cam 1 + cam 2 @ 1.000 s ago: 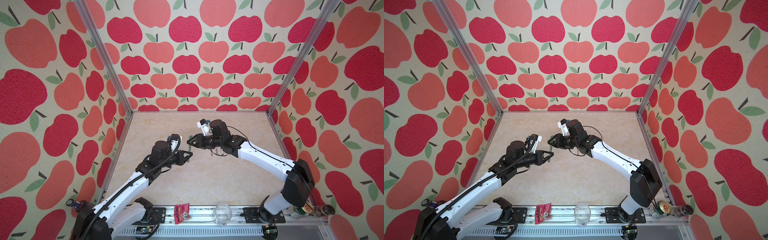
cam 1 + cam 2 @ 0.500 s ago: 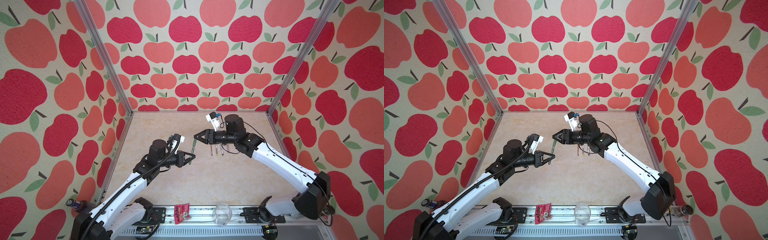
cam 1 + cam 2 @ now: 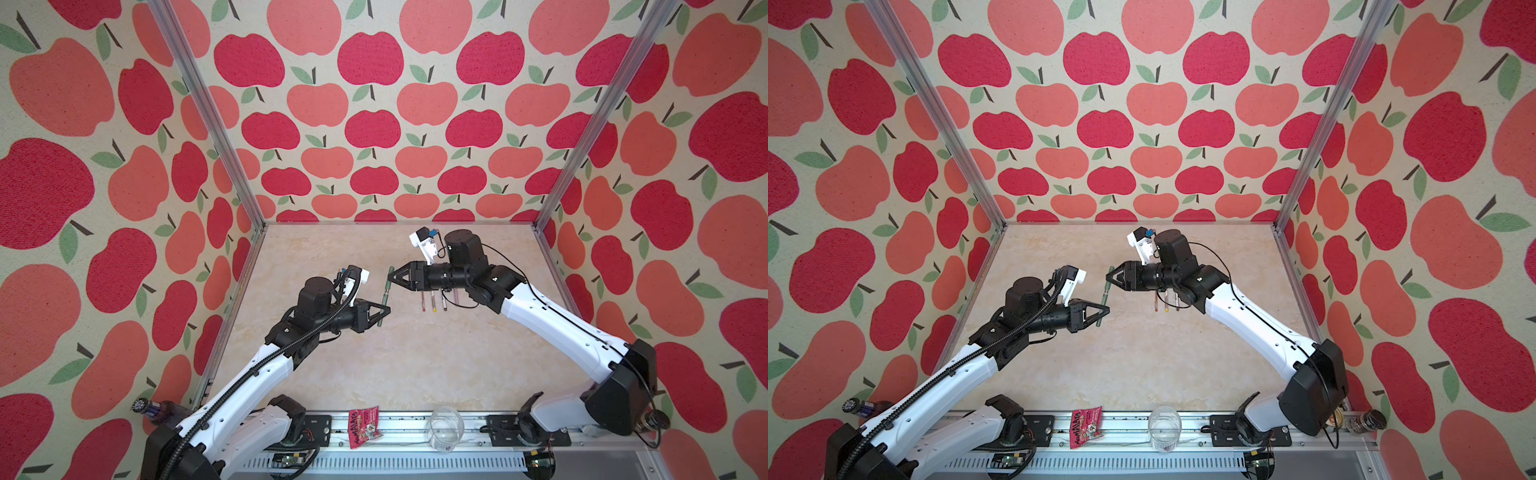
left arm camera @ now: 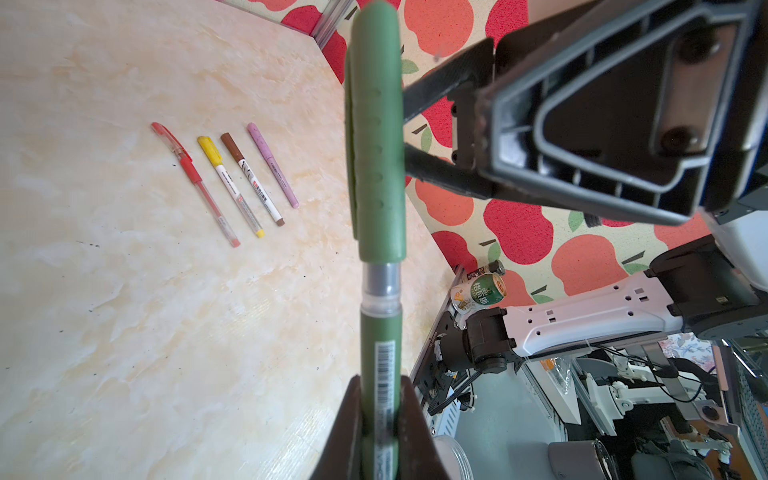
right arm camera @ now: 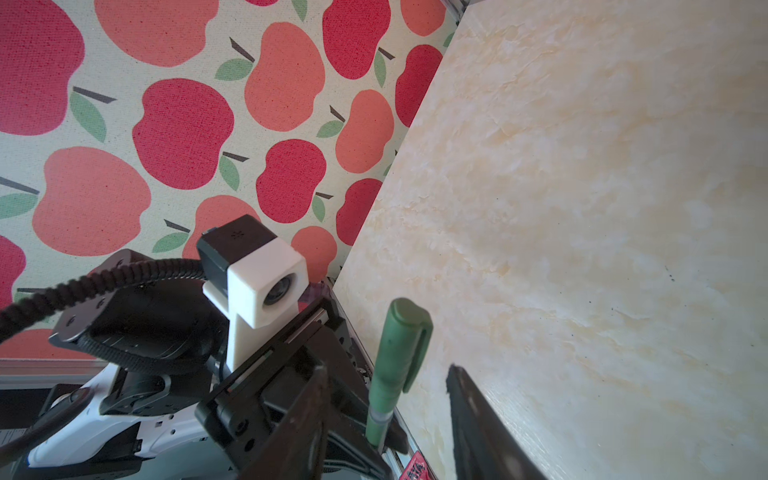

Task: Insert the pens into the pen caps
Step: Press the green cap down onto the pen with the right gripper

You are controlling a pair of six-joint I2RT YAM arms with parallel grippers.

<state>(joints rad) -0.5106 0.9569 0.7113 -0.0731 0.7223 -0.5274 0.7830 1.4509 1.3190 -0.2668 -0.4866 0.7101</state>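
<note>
The green pen [image 4: 380, 332] hangs above the surface [image 4: 166, 332], clamped by its barrel in the closed left gripper [image 3: 380, 311]. Its green cap [image 4: 376, 124] is on, but a silver band shows below it. The right gripper [image 3: 392, 277] straddles the cap with jaws apart, gripping nothing. To seat the cap, it should probably close on it and push straight along the barrel. Four capped pens [image 4: 224, 183] lie on the surface beyond. The clear cup [image 3: 446, 428] on the front rail looks empty.
</note>
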